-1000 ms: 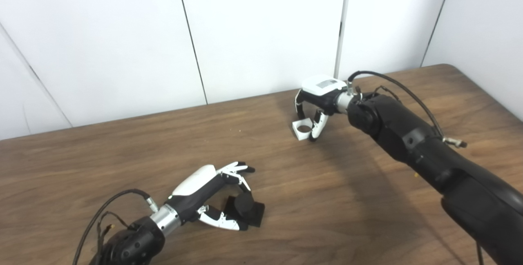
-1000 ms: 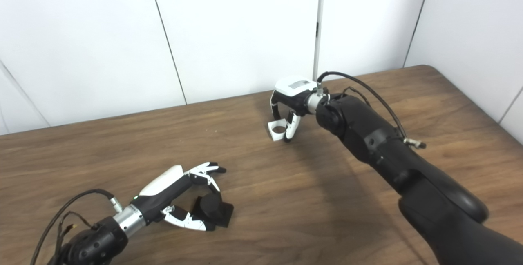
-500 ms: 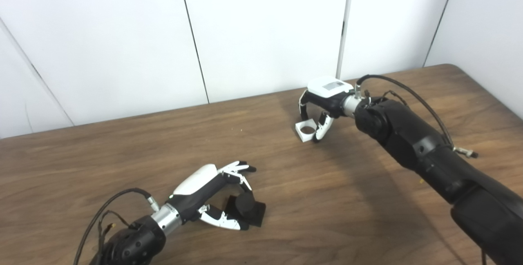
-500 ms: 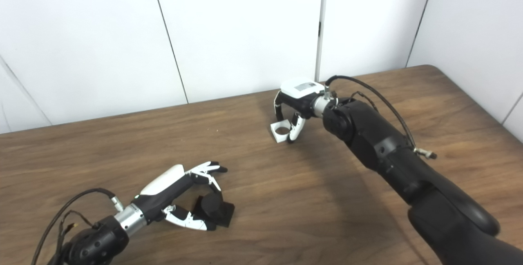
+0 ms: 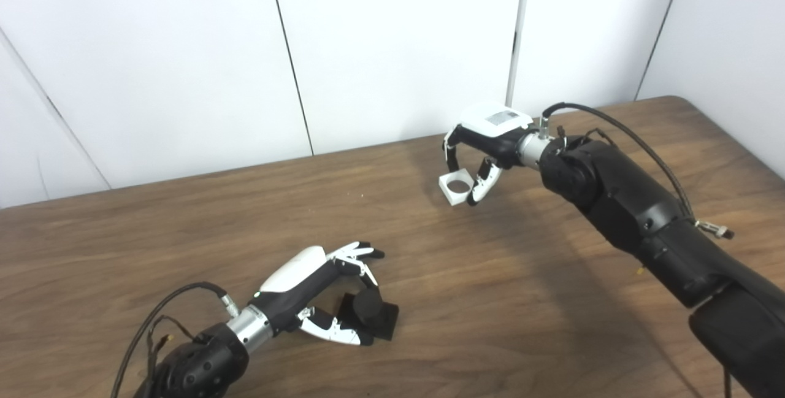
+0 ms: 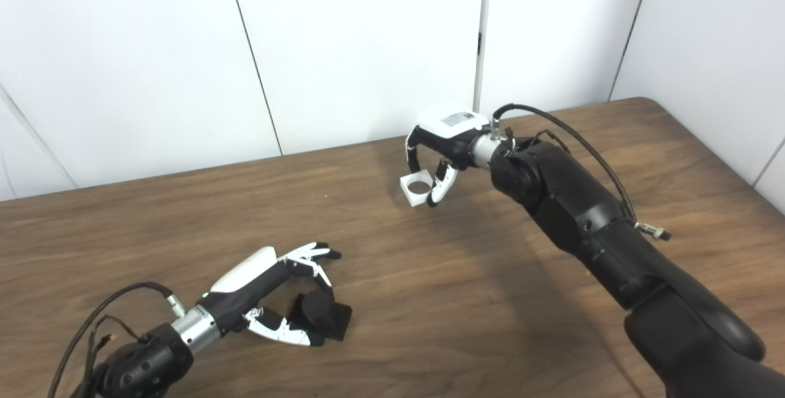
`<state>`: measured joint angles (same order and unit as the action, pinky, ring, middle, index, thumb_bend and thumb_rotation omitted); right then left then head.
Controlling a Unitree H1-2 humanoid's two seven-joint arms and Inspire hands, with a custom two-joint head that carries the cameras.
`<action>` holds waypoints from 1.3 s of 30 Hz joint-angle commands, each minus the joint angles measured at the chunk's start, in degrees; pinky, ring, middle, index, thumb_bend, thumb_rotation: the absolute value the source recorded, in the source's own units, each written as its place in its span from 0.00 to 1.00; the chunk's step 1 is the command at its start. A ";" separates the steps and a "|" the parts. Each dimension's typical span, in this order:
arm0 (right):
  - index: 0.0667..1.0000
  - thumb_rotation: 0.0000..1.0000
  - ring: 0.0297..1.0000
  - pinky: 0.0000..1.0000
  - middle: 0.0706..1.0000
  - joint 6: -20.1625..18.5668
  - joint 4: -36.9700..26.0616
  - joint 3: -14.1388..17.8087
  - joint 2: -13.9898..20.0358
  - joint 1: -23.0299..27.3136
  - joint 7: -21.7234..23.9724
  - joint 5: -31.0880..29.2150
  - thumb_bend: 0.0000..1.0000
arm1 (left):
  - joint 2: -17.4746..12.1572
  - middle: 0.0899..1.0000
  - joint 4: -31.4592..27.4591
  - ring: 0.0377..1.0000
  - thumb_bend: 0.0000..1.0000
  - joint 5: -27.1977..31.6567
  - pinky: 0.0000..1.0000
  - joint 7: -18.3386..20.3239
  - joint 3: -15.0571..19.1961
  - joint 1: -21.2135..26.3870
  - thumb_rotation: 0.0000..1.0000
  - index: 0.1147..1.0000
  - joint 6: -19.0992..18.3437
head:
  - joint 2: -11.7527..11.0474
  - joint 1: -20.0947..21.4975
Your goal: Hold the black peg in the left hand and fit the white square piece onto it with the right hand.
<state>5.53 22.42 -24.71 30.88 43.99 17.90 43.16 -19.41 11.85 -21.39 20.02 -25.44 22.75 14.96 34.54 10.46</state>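
Observation:
The black peg (image 5: 368, 315), a short cylinder on a square black base, rests on the wooden table (image 5: 184, 232) at the front left. My left hand (image 5: 313, 294) is wrapped round it, fingers arching over the cylinder and thumb along the base. Further back and to the right, my right hand (image 5: 484, 143) pinches the white square piece (image 5: 455, 187) with a round hole between fingers and thumb. The piece hangs slightly tilted just above the table. The two hands are far apart.
White wall panels (image 5: 398, 48) stand close behind the table's back edge, just beyond the right hand. The table's rounded far right corner (image 5: 674, 100) is in view. Cables loop off both forearms.
The right hand has lifted the white square piece a little off the table and drawn it slightly left. The left hand and black peg have not moved.

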 commanded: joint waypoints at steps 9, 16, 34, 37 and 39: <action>0.44 0.15 0.86 0.81 0.78 0.60 -7.81 3.88 0.89 2.19 2.59 -3.98 0.51 | -1.60 0.90 3.52 0.97 0.51 -2.90 0.91 2.55 -1.26 -1.12 0.08 0.43 -2.65 | 0.33 -0.21; 0.44 0.14 0.85 0.79 0.77 0.01 -13.86 4.61 0.35 0.96 5.65 -5.44 0.51 | -1.45 0.90 3.38 0.97 0.51 -2.79 0.92 2.58 -1.25 -1.03 0.08 0.43 -2.82 | 0.65 -1.14; 0.44 0.15 0.85 0.76 0.78 -0.17 -23.65 5.72 -1.37 -2.78 10.21 -7.64 0.51 | -1.20 0.90 2.88 0.97 0.51 -3.18 0.91 2.86 -1.53 -0.70 0.08 0.43 -3.68 | 1.77 -5.57; 0.44 0.14 0.85 0.76 0.78 -0.25 -25.01 5.97 -1.60 -3.49 10.85 -8.12 0.51 | -0.87 0.90 3.22 0.97 0.51 -3.11 0.92 2.76 -1.61 -0.63 0.08 0.43 -3.72 | 1.97 -6.24; 0.44 0.14 0.85 0.76 0.78 -0.27 -25.85 6.09 -1.83 -3.93 11.31 -8.46 0.51 | -0.66 0.90 3.31 0.98 0.51 -3.26 0.92 2.68 -1.68 -0.65 0.08 0.43 -3.95 | 2.09 -6.79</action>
<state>5.26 -0.78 -20.20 29.05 37.46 29.80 35.98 -19.36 12.06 -21.42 20.03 -25.57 23.10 14.90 36.56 3.61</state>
